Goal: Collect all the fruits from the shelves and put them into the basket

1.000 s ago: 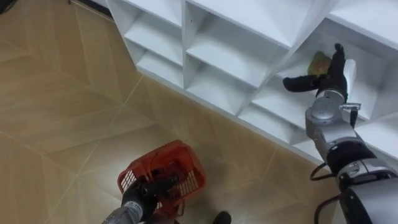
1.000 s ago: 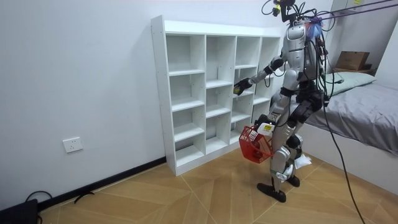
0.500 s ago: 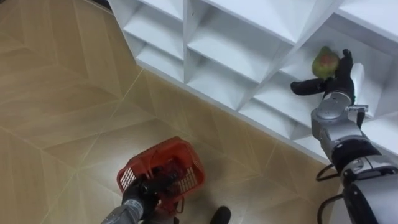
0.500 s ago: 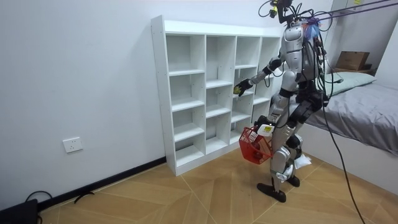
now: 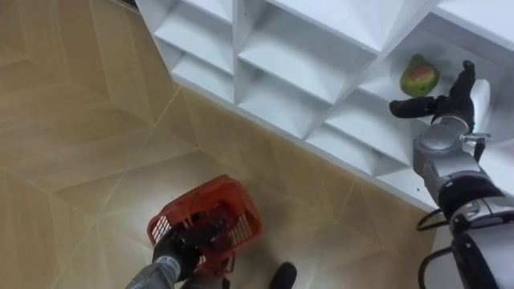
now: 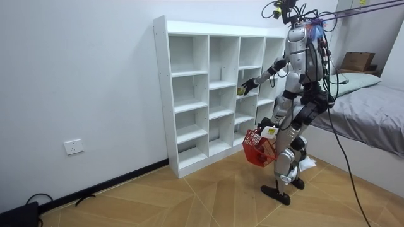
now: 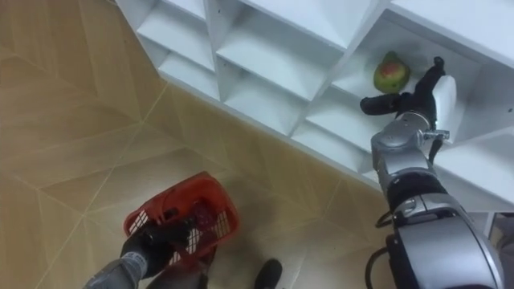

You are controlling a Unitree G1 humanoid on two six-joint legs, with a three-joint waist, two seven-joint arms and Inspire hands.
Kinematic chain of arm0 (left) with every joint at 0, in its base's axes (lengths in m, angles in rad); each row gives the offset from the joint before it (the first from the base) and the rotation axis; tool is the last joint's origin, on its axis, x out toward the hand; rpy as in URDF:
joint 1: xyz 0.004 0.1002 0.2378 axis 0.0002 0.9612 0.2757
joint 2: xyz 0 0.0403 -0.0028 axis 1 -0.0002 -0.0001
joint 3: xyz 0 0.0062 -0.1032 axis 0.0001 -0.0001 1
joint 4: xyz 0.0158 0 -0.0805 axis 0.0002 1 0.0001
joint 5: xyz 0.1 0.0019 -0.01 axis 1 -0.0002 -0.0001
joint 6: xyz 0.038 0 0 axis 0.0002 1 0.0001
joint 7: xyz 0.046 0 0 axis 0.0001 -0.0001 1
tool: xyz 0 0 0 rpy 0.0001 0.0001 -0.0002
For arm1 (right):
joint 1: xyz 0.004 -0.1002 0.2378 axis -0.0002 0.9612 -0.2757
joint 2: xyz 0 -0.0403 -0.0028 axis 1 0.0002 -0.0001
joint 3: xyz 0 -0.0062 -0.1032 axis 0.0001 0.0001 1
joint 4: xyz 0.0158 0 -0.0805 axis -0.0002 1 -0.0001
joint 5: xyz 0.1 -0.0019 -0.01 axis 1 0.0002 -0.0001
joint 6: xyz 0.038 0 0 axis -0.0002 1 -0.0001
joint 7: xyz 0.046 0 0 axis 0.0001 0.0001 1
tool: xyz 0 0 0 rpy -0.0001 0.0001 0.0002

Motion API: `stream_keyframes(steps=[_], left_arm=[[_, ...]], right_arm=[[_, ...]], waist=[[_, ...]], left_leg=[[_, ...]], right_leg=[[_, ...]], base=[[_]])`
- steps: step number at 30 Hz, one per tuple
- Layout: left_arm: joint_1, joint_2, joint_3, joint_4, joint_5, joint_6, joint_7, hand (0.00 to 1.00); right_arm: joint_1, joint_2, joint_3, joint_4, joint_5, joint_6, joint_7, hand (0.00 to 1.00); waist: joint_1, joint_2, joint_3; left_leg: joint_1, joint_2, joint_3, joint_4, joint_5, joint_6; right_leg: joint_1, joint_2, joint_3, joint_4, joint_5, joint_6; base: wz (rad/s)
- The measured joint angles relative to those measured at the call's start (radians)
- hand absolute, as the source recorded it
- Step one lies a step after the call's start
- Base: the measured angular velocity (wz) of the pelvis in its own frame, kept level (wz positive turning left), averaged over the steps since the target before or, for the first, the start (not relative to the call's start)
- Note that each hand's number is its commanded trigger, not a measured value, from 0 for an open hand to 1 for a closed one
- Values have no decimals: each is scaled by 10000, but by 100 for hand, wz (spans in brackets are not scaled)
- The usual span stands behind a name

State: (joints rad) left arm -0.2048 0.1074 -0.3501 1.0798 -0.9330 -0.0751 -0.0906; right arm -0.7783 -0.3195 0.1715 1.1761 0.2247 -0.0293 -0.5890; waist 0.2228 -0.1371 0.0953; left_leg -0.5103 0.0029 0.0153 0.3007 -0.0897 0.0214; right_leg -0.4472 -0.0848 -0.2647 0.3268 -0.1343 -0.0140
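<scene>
Fruit is what you are after, and one green and red round fruit (image 5: 419, 76) lies on a shelf inside the tall white closet of square boxes (image 5: 305, 48). It is alone in its box, near the front.

Your right hand (image 5: 456, 96) is in that same box, just beside the fruit. The fingers are straight and point up, and the thumb sticks out wide toward the fruit. The hand holds nothing, and a small gap shows between the thumb and the fruit.

Your left hand (image 5: 178, 247) hangs low over the light wooden floor (image 5: 72, 144). Its fingers are curled tight round the handle of the red plastic basket with open mesh sides (image 5: 233, 210). You cannot tell what is inside the basket.

In the room view your robot stands on both feet, close to the closet. Its right arm is stretched out to the shelf, the basket hangs by its knee, and a grey bed (image 6: 366, 107) is behind it.
</scene>
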Motion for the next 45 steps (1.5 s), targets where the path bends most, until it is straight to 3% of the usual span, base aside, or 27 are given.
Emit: stream_keyframes(steps=[13,28,37,45], left_arm=[[25,37,-169,-4,-16,14,0,100],[27,-44,-154,-3,40,36,2,100],[42,-199,-155,0,310,120,2,100],[53,-225,-158,-1,306,152,-1,100]], right_arm=[[-56,0,-802,-15,796,0,-40,0],[-491,1,-855,-17,768,8,32,0],[-491,1,-853,-17,740,9,36,0],[-490,2,-856,-14,444,10,118,0]], waist=[[-1,13,-14],[97,45,-40],[272,207,-128],[303,216,-129]], left_leg=[[9,-2,6,135,4,4],[62,4,-7,199,14,9],[62,-6,-29,191,28,2],[62,-28,-197,58,143,-33]], right_leg=[[15,-4,51,89,12,-16],[12,5,125,182,19,-29],[51,5,17,170,21,-31],[61,-6,-103,136,31,-49]], base=[[0],[0],[2],[5]])
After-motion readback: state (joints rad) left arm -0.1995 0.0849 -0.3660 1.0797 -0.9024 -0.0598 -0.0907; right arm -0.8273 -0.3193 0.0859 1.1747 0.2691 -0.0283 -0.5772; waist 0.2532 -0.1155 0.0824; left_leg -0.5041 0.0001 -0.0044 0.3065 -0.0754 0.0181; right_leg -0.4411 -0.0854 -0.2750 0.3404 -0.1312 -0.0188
